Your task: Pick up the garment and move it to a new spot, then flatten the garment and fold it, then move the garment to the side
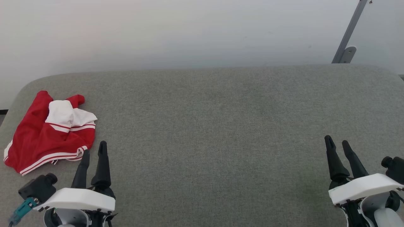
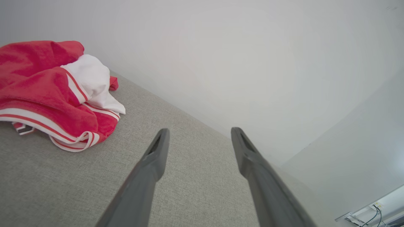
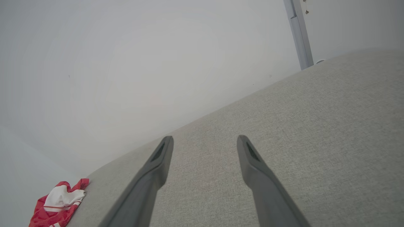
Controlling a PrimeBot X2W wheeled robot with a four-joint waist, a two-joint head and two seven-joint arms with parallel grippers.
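Shirt (image 1: 47, 138) at left: red, white sleeve ends, thin white stripes. Table (image 1: 214, 126): flecked grey weave. Left end effector (image 1: 94, 148), right end effector (image 1: 336, 141): black fingers (image 1: 102, 164), white casings.

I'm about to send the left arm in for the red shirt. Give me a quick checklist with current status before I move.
1. Left gripper open and empty: ok.
2. Right gripper open, empty, far from the cloth: ok.
3. Garment in plain view, lying at the left end, just ahead and left of the left gripper, not touching it: ok.
4. Garment flat enough to fold: not ok, it is bunched with a white part on top.
5. Bare grey surface in the middle for a new spot: ok.
6. How many layers a pinch at the near hem would catch: cannot tell.
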